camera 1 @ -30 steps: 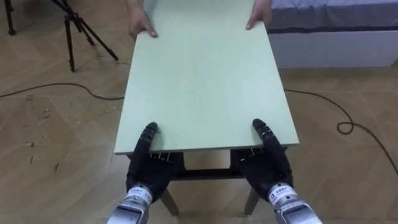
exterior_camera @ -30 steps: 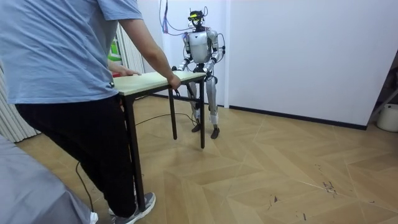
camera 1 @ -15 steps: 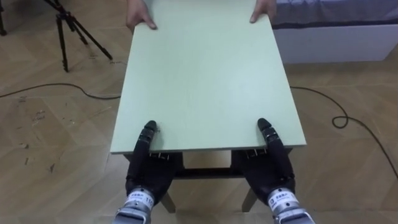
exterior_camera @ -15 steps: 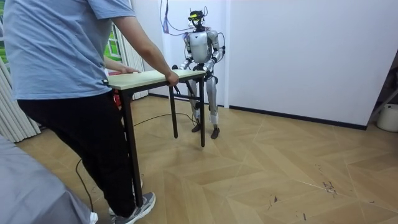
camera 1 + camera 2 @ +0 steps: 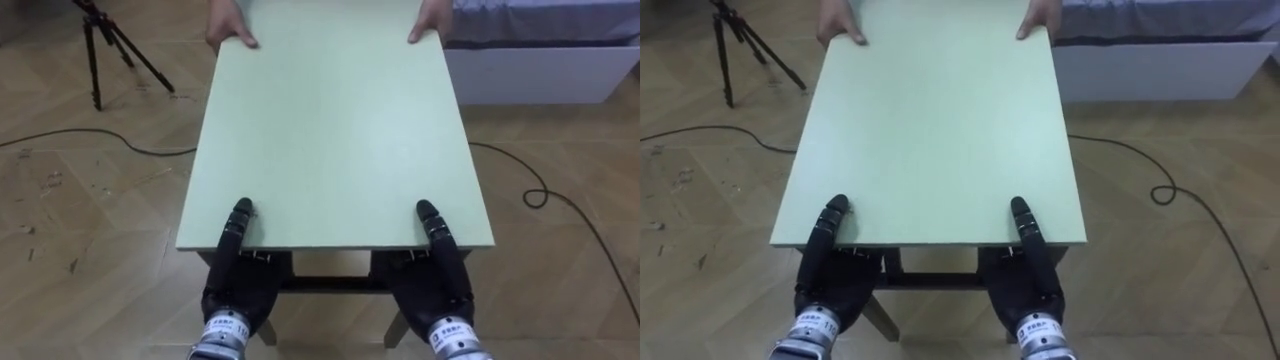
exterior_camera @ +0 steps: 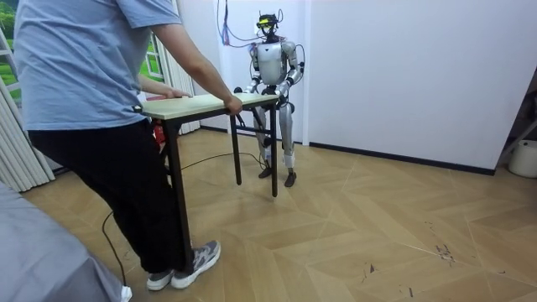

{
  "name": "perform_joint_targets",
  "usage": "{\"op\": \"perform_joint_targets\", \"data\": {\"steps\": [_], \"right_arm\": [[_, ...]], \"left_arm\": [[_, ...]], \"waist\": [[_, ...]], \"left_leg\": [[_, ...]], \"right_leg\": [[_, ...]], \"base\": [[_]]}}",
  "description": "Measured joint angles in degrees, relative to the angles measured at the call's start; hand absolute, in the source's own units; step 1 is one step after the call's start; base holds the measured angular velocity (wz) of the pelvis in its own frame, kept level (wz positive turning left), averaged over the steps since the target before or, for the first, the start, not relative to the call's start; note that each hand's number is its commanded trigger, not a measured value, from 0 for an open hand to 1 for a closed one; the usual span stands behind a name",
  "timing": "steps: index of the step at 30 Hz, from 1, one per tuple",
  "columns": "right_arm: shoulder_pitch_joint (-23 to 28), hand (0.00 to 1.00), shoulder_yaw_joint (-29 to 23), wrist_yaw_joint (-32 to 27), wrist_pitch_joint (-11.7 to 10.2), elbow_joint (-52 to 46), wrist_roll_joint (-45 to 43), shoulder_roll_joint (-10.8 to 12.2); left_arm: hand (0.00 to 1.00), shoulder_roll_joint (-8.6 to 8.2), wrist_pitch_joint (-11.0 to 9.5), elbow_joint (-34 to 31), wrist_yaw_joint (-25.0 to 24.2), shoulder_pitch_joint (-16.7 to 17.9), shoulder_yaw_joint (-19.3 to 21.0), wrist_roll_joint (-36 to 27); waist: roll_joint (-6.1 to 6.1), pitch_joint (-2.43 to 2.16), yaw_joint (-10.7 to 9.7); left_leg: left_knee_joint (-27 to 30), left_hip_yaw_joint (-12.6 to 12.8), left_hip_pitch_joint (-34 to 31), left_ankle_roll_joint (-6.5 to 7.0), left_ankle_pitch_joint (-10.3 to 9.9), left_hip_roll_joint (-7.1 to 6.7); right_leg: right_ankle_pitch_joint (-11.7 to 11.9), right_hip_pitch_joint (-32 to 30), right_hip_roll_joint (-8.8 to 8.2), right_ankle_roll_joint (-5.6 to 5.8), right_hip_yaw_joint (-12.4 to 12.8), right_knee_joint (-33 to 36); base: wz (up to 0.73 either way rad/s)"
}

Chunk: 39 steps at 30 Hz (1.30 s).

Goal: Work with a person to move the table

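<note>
A pale green table [image 5: 330,130] on dark legs stretches away from me. My left hand [image 5: 235,285] and right hand [image 5: 435,285] clamp its near edge at the two corners, thumbs lying on top and fingers underneath. At the far edge a person's two hands [image 5: 228,30] hold the other corners. In the room view the table [image 6: 210,102] hangs level between the person [image 6: 92,84] at the room view's left and me, standing upright by the white wall.
A black tripod [image 5: 100,40] stands on the wooden floor at the far left, with a dark cable [image 5: 90,140] running past it. Another cable [image 5: 560,200] curls at the right. A white bed base [image 5: 540,70] lies beyond the table's far right corner.
The person has stepped away from the room view's camera, and the person's end of the table has shifted slightly that way. Both my hands keep the same hold on the near edge.
</note>
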Motion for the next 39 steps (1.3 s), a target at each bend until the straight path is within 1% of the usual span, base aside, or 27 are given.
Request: {"op": "perform_joint_targets", "data": {"steps": [4,9,11,13,15,17,18,19,20,21,22,23,24,25,26,27,28,29,30,31,32,33,35,36,37,38,39], "right_arm": [[-0.01,1.00,1.56,0.21,-1.93,0.00,0.57,-0.22],[-0.12,1.00,2.20,0.21,-2.54,0.00,0.58,-0.51],[-0.21,1.00,2.64,0.47,-2.81,0.00,0.77,-0.64],[-0.22,1.00,2.81,0.69,-3.14,0.09,0.81,-0.73],[-0.16,1.00,2.75,0.88,-3.32,0.10,1.71,-1.03],[0.07,1.00,2.70,1.25,-3.33,0.14,1.98,-1.49],[0.04,1.00,2.69,1.48,-3.44,0.14,1.88,-1.52],[-0.24,1.00,2.66,2.10,-3.50,0.12,1.86,-1.73],[-0.53,1.00,2.68,2.27,-3.49,0.06,1.87,-1.88],[-1.30,1.00,3.07,2.23,-3.21,0.19,1.86,-2.12],[-1.58,1.00,3.62,1.90,-2.53,0.45,1.95,-2.63],[-1.37,1.00,3.93,1.90,-2.51,0.44,1.96,-3.09],[-1.33,1.00,3.91,1.93,-2.56,0.44,1.96,-3.17],[-1.32,1.00,3.66,1.94,-2.53,0.45,2.02,-3.16],[-1.30,1.00,2.97,1.94,-2.44,0.50,2.19,-3.04],[-1.14,1.00,2.68,1.94,-2.28,0.51,2.54,-3.17],[-0.88,1.00,2.77,1.97,-2.07,0.21,2.86,-3.74],[-0.72,1.00,2.96,2.04,-2.04,0.03,2.83,-3.68],[-0.84,1.00,3.32,2.43,-2.14,-1.21,2.54,-2.75],[-0.80,1.00,3.26,3.30,-2.59,-2.62,2.20,-3.31],[-0.77,1.00,2.86,3.92,-3.04,-2.47,2.18,-3.71],[-0.88,1.00,2.43,4.14,-2.99,-2.47,2.17,-3.74],[-1.80,1.00,1.11,4.64,-1.87,-2.45,2.27,-3.59],[-1.96,1.00,0.44,4.64,-1.47,-2.40,2.25,-3.37],[-2.24,1.00,-1.04,4.64,-0.52,-1.92,2.12,-2.92],[-2.18,1.00,-1.65,4.65,0.49,-1.12,2.04,-2.70],[-2.02,1.00,-1.84,4.64,0.78,-0.75,1.90,-2.67]], "left_arm": [[1.00,0.29,-1.20,0.00,0.01,0.00,-0.85,-0.45],[1.00,1.03,-2.05,-0.06,0.04,0.00,-1.98,-2.17],[1.00,1.29,-2.42,-0.27,0.02,0.00,-2.29,-2.25],[1.00,1.48,-2.39,-0.39,-0.04,-0.12,-2.23,-2.24],[1.00,1.71,-2.12,-0.44,-0.05,-0.20,-2.22,-2.26],[1.00,2.05,-1.80,-0.45,-0.06,-0.35,-2.30,-2.20],[1.00,2.17,-1.80,-0.49,-0.05,-0.50,-2.35,-2.12],[1.00,2.35,-1.81,-0.53,-0.06,-0.92,-2.32,-2.13],[1.00,2.35,-1.81,-0.63,-0.08,-1.06,-2.15,-2.14],[1.00,1.94,-2.15,-0.67,-0.49,-0.66,-1.98,-2.31],[1.00,1.65,-2.67,-0.67,-1.13,0.79,-1.60,-2.81],[1.00,1.54,-2.69,-0.67,-1.45,1.50,-1.44,-2.94],[1.00,1.69,-2.40,-0.67,-1.46,1.48,-1.31,-2.91],[1.00,1.76,-1.87,-0.67,-1.45,1.25,-1.21,-2.85],[1.00,1.72,-1.67,-0.66,-1.32,0.69,-1.55,-2.81],[1.00,1.81,-1.46,-0.65,-1.10,0.42,-1.62,-2.77],[1.00,1.85,-1.35,-0.66,-0.68,0.18,-2.20,-2.86],[1.00,2.02,-1.40,-0.69,-0.70,0.31,-2.21,-2.90],[1.00,2.88,-1.51,-2.29,-1.45,0.41,-1.53,-2.80],[1.00,2.39,-1.12,-2.80,-2.03,-0.06,-0.81,-2.49],[1.00,2.27,-0.28,-2.43,-2.04,-0.42,-0.93,-2.02],[1.00,2.50,-0.04,-2.47,-2.34,-0.64,-0.93,-2.18],[1.00,2.29,-0.23,-2.01,-2.38,-2.63,-1.25,-2.62],[1.00,2.19,-0.23,-1.76,-2.14,-3.27,-1.38,-2.71],[1.00,2.19,-0.17,-1.36,-1.69,-4.05,-1.55,-2.86],[1.00,2.15,-0.12,-0.66,-1.68,-4.05,-1.60,-2.86],[1.00,2.11,-0.12,-0.41,-1.68,-3.65,-1.60,-2.87]], "waist": [[0.01,0.00,-0.07],[0.02,0.03,-0.01],[-0.01,0.10,0.20],[0.25,0.29,0.54],[0.25,0.33,1.17],[0.52,0.42,2.06],[0.52,0.40,2.23],[0.52,0.25,2.21],[0.53,0.24,2.30],[1.11,0.31,3.36],[1.98,0.07,4.19],[2.94,-0.25,4.01],[3.08,-0.18,3.61],[3.44,-0.01,1.88],[3.73,0.32,0.15],[3.40,0.43,-0.17],[3.33,1.08,-0.58],[3.93,0.92,-0.76],[3.67,0.41,-0.37],[6.45,1.25,-0.51],[8.16,1.11,-0.64],[8.01,1.12,-0.67],[7.13,1.09,-1.86],[6.82,1.09,-1.86],[6.10,1.05,-1.79],[5.03,0.85,-1.69],[4.62,0.60,-1.69]], "left_leg": [[0.14,-0.01,-0.30,0.00,0.00,0.01],[0.99,-0.01,-1.01,0.10,-0.36,0.32],[3.39,-0.22,-2.65,-0.12,-1.29,0.96],[7.97,-0.45,-5.01,-0.47,-3.01,2.19],[11.45,-0.75,-6.96,-0.90,-3.70,3.25],[12.97,-3.94,-8.26,-1.30,-3.67,3.98],[12.71,-4.78,-8.68,-1.89,-3.35,4.00],[12.37,-5.45,-9.88,-3.21,-2.62,4.33],[13.20,-5.39,-10.66,-3.43,-2.59,4.73],[21.85,-4.12,-12.33,-2.77,-4.77,6.52],[32.99,-3.48,-12.26,-2.45,-5.70,8.35],[40.03,-3.71,-11.13,-2.53,-5.93,9.63],[40.72,-4.03,-10.12,-2.50,-5.81,9.88],[38.09,-5.17,-7.14,-2.73,-4.80,10.26],[32.46,-5.44,-4.40,-3.09,-6.52,9.86],[29.46,-5.36,-3.05,-2.96,-6.49,9.34],[23.54,-5.58,0.29,-3.02,-5.93,8.69],[22.05,-5.69,0.80,-3.24,-6.15,9.15],[20.89,-5.53,-0.30,-5.29,-8.41,9.52],[22.09,-6.31,-0.85,-6.24,-13.26,11.00],[20.16,-8.07,-0.76,-5.86,-15.68,11.05],[18.30,-8.08,-0.57,-5.76,-15.85,10.25],[10.08,-7.72,0.97,-5.33,-15.73,7.40],[8.66,-7.69,1.25,-5.20,-15.80,6.81],[7.06,-7.30,1.34,-4.18,-15.85,5.56],[6.92,-6.40,1.27,-2.36,-15.19,4.14],[6.96,-6.00,1.25,-1.95,-14.95,3.48]], "right_leg": [[0.00,-0.17,0.01,0.00,0.02,0.05],[0.00,-0.30,0.25,0.00,-0.06,0.08],[-0.11,-0.93,0.68,-0.19,-0.03,0.49],[-0.59,-2.01,1.33,-0.66,-0.05,2.37],[-1.06,-2.84,2.10,-1.31,-0.11,3.64],[-1.25,-3.32,3.45,-2.35,0.09,3.70],[-1.27,-3.70,3.71,-2.68,0.12,3.58],[-1.11,-5.15,4.21,-3.48,-0.02,2.37],[-0.87,-6.00,4.19,-4.05,-0.73,2.33],[-0.63,-6.71,4.09,-4.99,-2.73,2.77],[-0.91,-6.22,4.88,-5.75,-5.04,3.20],[-1.03,-5.26,6.09,-6.39,-6.55,3.66],[-1.26,-5.31,6.30,-6.78,-7.37,4.39],[-1.55,-5.84,6.68,-7.20,-8.49,6.42],[-1.61,-6.93,6.81,-7.15,-7.24,9.17],[-1.61,-7.89,6.39,-7.15,-6.11,11.13],[-1.78,-12.69,6.28,-7.35,-3.14,17.99],[-1.57,-14.70,8.13,-7.11,-0.24,16.68],[4.57,-17.20,10.09,-8.50,2.68,6.97],[6.86,-19.31,10.53,-8.70,-0.48,7.36],[6.82,-21.27,10.75,-8.78,-1.41,8.91],[6.82,-22.45,10.22,-8.78,-1.29,9.88],[7.37,-25.18,7.93,-7.99,-1.48,11.05],[7.64,-25.64,7.43,-7.74,-1.47,11.01],[8.63,-26.39,6.41,-7.29,-1.41,10.86],[9.70,-26.43,5.20,-7.05,-1.50,10.18],[10.36,-26.20,4.80,-6.85,-1.44,9.56]], "base": [[0.00],[0.03],[0.00],[0.00],[0.00],[0.04],[0.08],[0.00],[-0.26],[-0.66],[-0.64],[-0.29],[0.44],[0.86],[0.90],[0.56],[0.16],[0.04],[0.10],[0.17],[0.17],[0.20],[0.23],[0.09],[-0.12],[-0.18],[-0.23]]}}
